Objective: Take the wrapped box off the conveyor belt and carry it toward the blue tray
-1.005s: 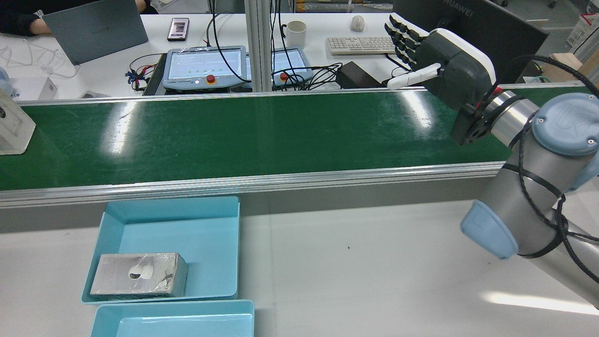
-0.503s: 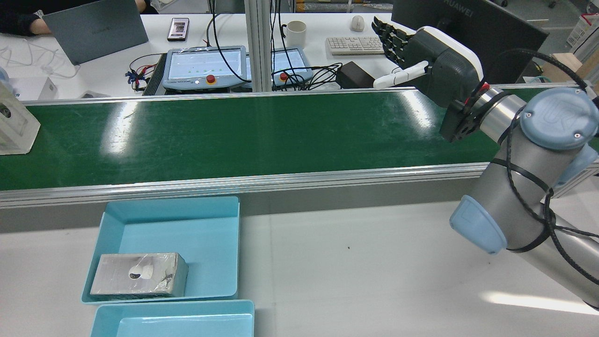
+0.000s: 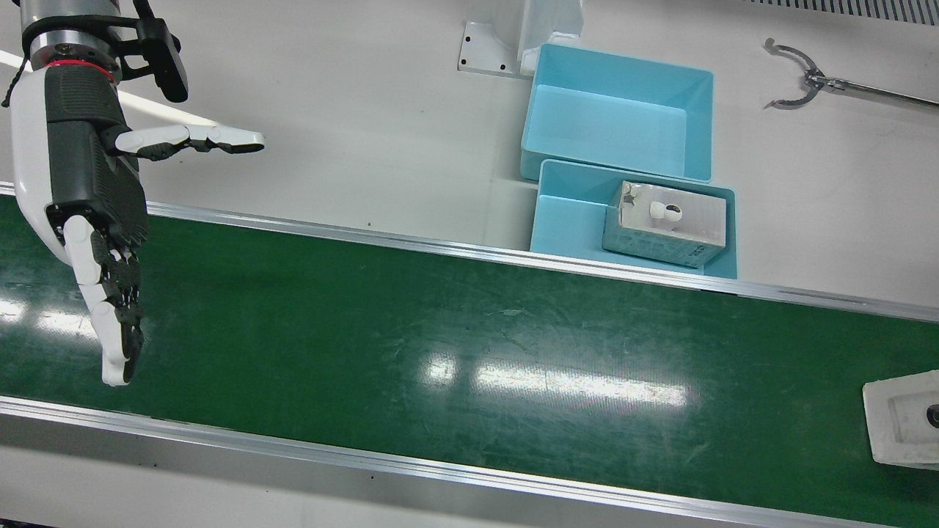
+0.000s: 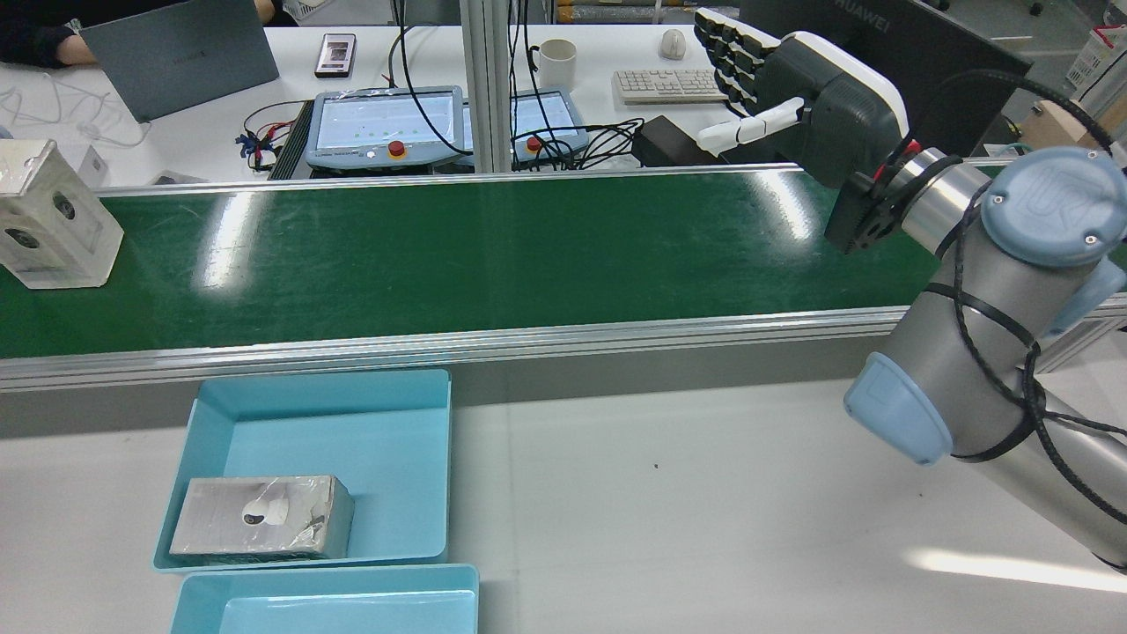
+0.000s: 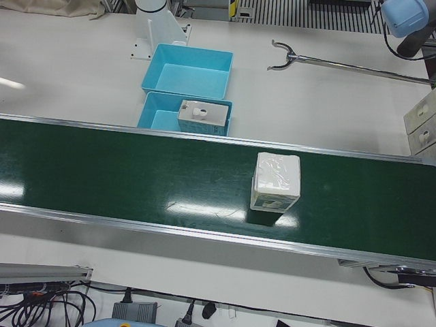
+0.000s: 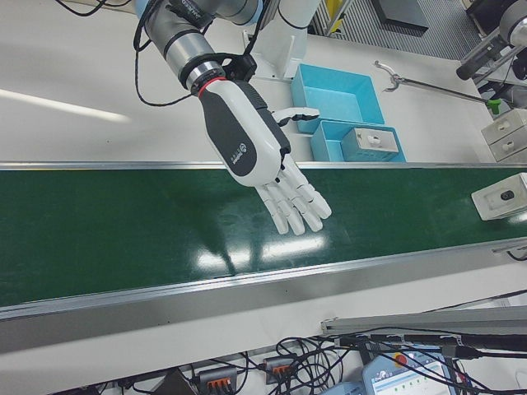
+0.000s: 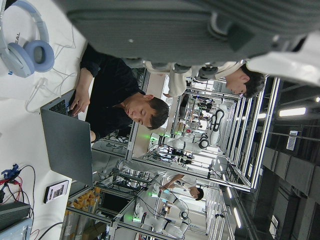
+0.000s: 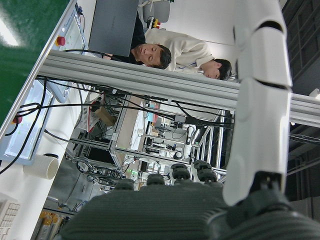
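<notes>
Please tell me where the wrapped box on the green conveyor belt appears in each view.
Front view: wrapped box at right edge.
Rear view: far left.
Left-front view: right of centre.
Right-front view: far right.
Both hand views: not in it.
Shared landmark: the green conveyor belt.

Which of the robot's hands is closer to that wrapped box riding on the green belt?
Probably left, but unsure: the left hand shows only in its own camera, its place unseen. The right hand hovers open over the belt at the opposite end from the wrapped box.
</notes>
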Available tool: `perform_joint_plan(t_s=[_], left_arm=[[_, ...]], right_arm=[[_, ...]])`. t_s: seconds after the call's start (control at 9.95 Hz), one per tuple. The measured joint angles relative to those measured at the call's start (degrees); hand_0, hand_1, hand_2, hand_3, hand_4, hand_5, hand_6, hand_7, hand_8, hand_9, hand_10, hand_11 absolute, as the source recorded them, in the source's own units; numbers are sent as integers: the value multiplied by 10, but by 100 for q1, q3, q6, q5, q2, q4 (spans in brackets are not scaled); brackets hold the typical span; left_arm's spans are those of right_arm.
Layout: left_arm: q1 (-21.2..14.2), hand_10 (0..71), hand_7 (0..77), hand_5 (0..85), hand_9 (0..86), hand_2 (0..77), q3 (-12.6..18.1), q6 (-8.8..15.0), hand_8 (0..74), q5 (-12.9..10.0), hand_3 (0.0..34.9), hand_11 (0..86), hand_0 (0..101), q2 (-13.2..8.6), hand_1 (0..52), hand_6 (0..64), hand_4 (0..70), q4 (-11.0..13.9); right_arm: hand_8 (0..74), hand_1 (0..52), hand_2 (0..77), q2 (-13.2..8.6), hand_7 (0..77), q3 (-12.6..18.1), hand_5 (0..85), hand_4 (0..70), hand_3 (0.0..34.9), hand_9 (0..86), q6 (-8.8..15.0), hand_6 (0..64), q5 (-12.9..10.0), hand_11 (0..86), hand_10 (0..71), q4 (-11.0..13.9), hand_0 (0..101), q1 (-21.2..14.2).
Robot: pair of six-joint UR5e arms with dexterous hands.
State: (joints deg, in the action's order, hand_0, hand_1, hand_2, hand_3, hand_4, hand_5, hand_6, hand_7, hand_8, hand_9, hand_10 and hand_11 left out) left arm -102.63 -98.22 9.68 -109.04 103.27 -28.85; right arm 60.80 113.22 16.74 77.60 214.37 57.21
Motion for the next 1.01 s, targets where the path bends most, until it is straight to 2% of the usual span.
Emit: perform_joint_plan(t_s=[0.2,0.3,0.4,0.5,0.6,1.01], left_arm=[[0,0,0,11,0,5,0,0,0,0,0,0,0,0,0,0,0,0],[0,0,0,11,0,11,0,0,0,0,0,0,0,0,0,0,0,0],[0,5,0,11,0,5,0,0,0,0,0,0,0,0,0,0,0,0],[0,5,0,11,0,5,0,0,0,0,0,0,0,0,0,0,0,0],[0,5,5,11,0,5,0,0,0,0,0,0,0,0,0,0,0,0],[0,5,0,11,0,5,0,0,0,0,0,0,0,0,0,0,0,0]], right_arm=[[0,147,125,22,0,35,49,5,66,11,-78,0,1,11,0,-1,472,42],[0,125,136,48,0,47,44,5,66,11,-137,0,6,11,0,-1,472,62],[0,125,136,97,0,63,44,5,66,11,-199,0,12,11,0,-3,472,100],[0,147,114,147,0,85,44,5,67,11,-249,0,15,11,0,-6,470,146],[0,131,120,175,0,104,44,5,67,11,-279,0,17,11,0,-7,469,159],[0,125,120,198,0,82,27,5,66,11,-303,0,19,11,0,-2,467,-3]])
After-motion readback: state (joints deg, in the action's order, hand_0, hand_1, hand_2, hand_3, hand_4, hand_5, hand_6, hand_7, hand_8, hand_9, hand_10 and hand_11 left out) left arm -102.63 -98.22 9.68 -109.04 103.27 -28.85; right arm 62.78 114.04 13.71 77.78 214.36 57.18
